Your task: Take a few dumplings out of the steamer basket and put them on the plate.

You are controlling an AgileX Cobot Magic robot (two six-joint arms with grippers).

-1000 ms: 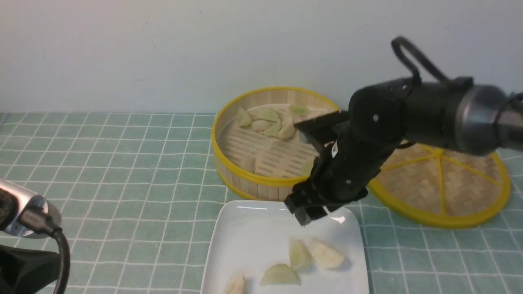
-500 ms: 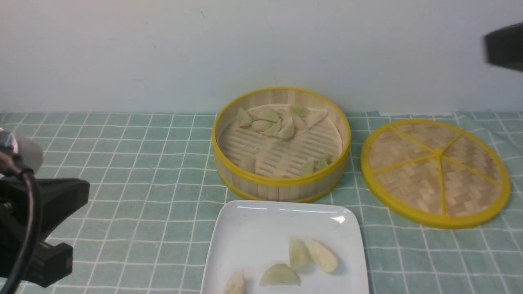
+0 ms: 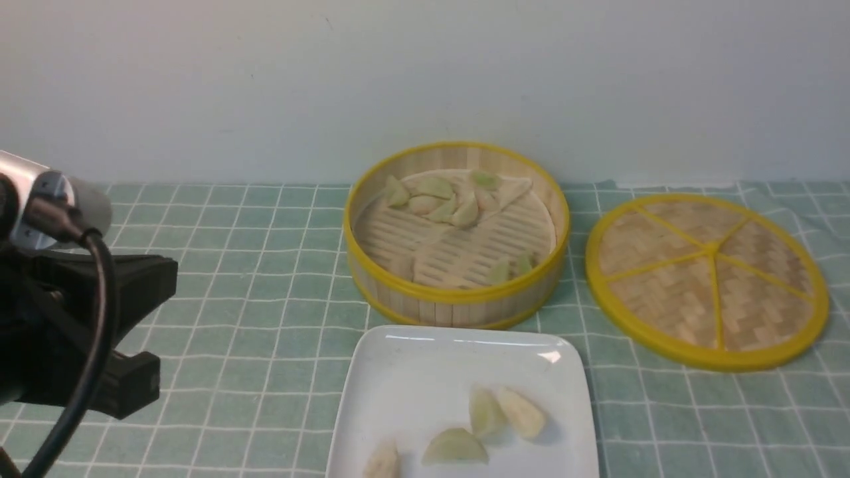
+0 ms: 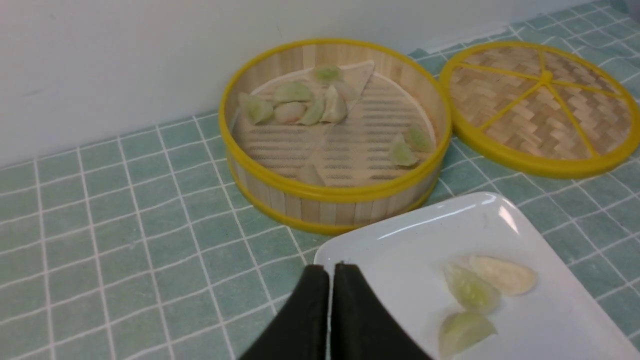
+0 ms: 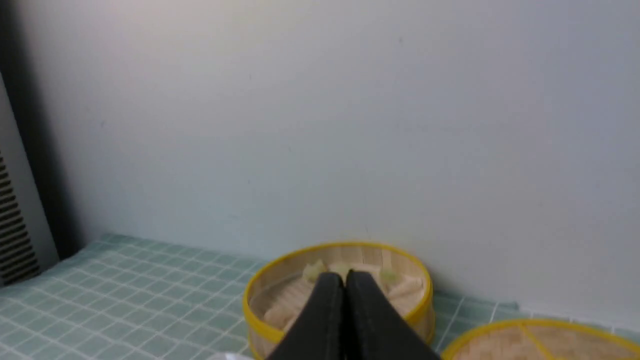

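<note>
The steamer basket [image 3: 458, 295] stands mid-table with several dumplings [image 3: 441, 196] clustered at its back and two more [image 3: 511, 267] near its front right wall. The white plate [image 3: 412, 378] lies just in front of it with several dumplings [image 3: 488, 411] on its near half. In the left wrist view my left gripper [image 4: 330, 270] is shut and empty, over the left edge of the plate [image 4: 415, 240]. My right gripper [image 5: 345, 274] is shut and empty, raised high, facing the basket [image 5: 260, 290] and the wall. It is out of the front view.
The flat woven lid [image 3: 707, 279] lies to the right of the basket, close to it. My left arm [image 3: 66, 299] fills the left edge of the front view. A plain wall stands right behind the basket. Green checked cloth covers the table.
My right arm has pulled up and to the right from over the plate's back edge, out of the front view. My left arm has come further in from the left.
</note>
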